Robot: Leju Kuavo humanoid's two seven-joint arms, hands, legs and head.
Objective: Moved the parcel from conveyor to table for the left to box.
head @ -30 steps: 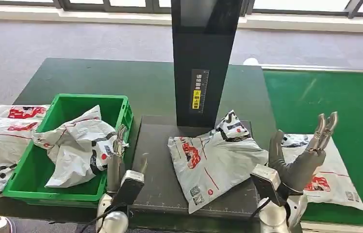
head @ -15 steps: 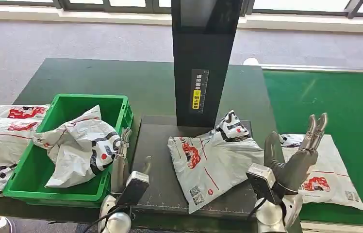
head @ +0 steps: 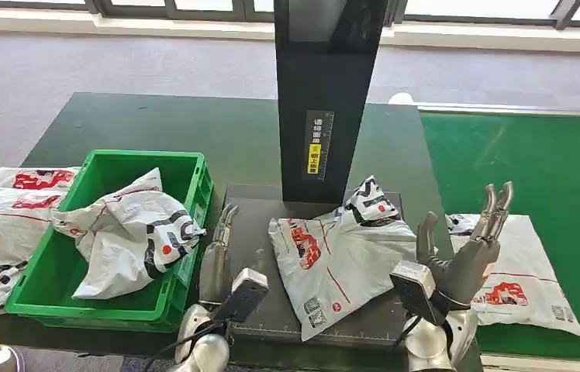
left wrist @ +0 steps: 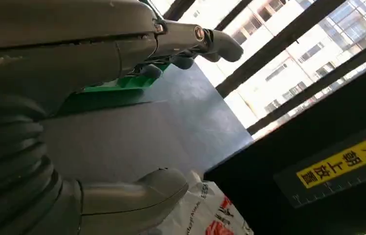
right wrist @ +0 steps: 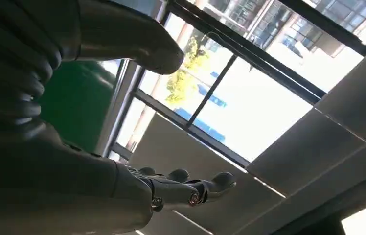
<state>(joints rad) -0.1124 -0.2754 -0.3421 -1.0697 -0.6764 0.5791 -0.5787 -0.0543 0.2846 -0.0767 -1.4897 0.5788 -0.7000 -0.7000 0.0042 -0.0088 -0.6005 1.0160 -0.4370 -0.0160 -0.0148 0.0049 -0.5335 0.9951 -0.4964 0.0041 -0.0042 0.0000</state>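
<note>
Conveyor belt on the robot's right carries one white parcel waiting, while the dark table bears the black scanner column, a green crate with a crumpled bag inside, and the moved parcel lying flat on the scanner platform, judged set there within the left arm's reach for boxing. Right hand is raised beside it, fingers spread and holding nothing; left hand hovers between crate and parcel, fingers extended, empty
</note>
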